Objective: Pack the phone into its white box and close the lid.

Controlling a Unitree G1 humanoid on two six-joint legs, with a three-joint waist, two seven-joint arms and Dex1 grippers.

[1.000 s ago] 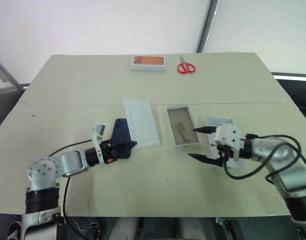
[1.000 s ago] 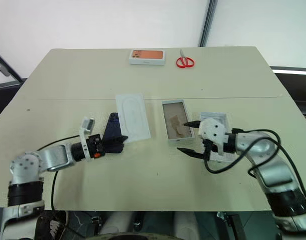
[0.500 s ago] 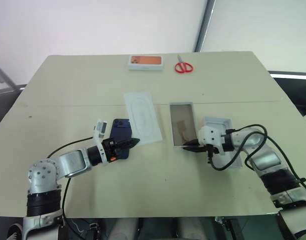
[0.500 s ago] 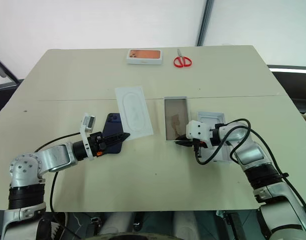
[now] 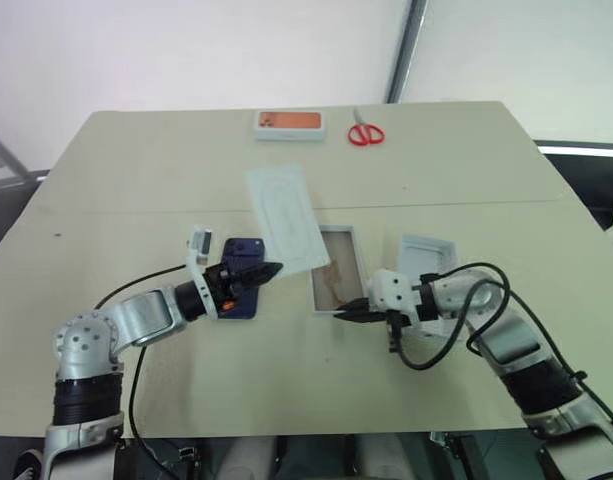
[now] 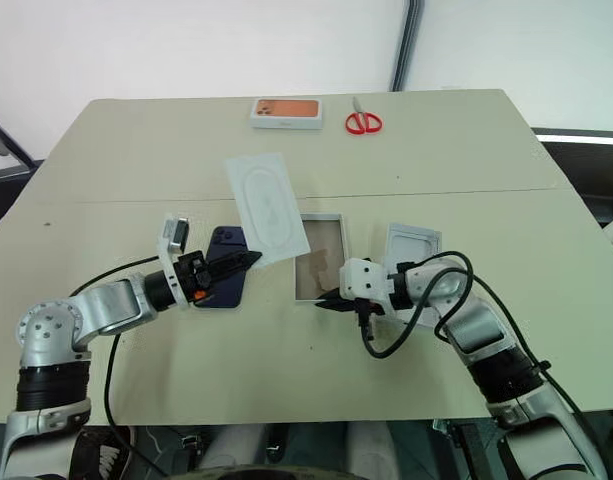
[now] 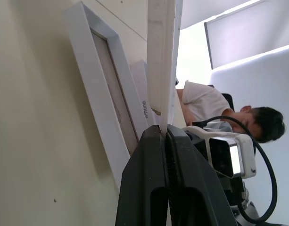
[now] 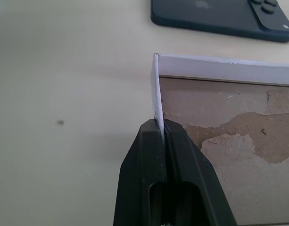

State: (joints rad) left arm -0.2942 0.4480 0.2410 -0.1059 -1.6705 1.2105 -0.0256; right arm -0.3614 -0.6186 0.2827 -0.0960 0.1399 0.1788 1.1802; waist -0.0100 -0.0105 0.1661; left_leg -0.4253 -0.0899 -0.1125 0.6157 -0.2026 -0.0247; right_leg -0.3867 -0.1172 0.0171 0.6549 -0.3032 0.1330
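The dark blue phone [image 5: 248, 303] lies flat on the table, its camera cluster showing in the right wrist view [image 8: 269, 9]. My left gripper [image 5: 269, 270] hovers over it, shut on the edge of the flat white insert [image 5: 286, 215], which tilts up off the table. Just right of the phone sits the white box [image 5: 334, 262], open, its brownish floor bare. My right gripper [image 5: 344, 313] is shut on the box's near wall [image 8: 156, 89]. The lid [image 5: 426, 258] lies to the right of the box, pale inside up.
A white box with an orange picture [image 5: 288, 122] and red scissors [image 5: 364, 133] lie at the table's far edge. A black cable loops beside my right wrist [image 5: 436, 345]. A person [image 7: 229, 113] sits beyond the table in the left wrist view.
My right gripper shut on the box's near wall and dragged the box left, close to the phone. The left gripper still holds the insert, now lifted and tilted.
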